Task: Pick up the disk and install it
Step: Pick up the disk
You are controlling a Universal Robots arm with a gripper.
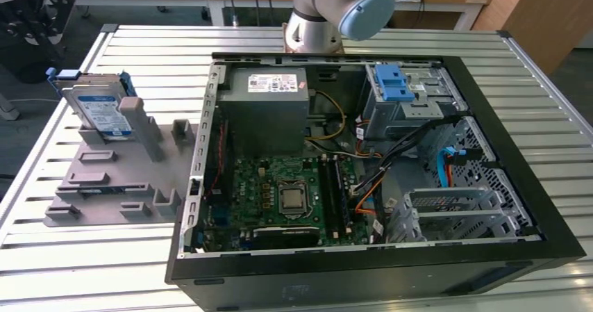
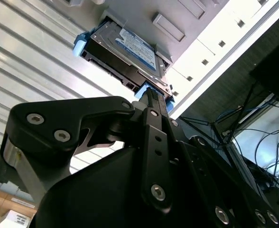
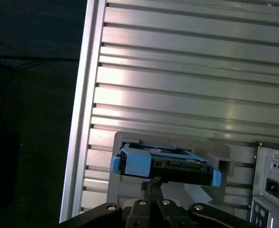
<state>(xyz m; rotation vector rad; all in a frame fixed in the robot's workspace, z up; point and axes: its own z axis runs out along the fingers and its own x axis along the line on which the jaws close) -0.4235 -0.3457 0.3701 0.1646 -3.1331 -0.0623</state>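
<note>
The disk (image 1: 100, 110) is stood up on its edge in a grey holder (image 1: 111, 180). The holder is laid on the metal table (image 1: 139, 48), at the exterior view's left. A blue frame is wrapped around the disk, and a white and blue sticker is seen on its flat side. The disk is kept apart from the open computer case (image 1: 546, 208), which is set beside the holder on the same table. Inside the case, a green board (image 1: 287, 194) is seen low down, a grey box (image 1: 273, 110) above it, and a blue clip (image 1: 394, 83) at the far corner. The base of the robot arm (image 1: 329, 13) is fixed at the far side of the table.

In both wrist views the gripper (image 3: 151, 182) is seen with its black fingers (image 3: 154, 190) drawn close together. Almost no gap is left between the tips, and nothing is held in them. In the second wrist view the gripper (image 2: 151, 95) is pointed at the disk (image 2: 125, 47), close to the blue frame. In the first wrist view the tips are lined up with the edge of the disk (image 3: 165, 164). Whether the tips are touching the frame cannot be told.
</note>
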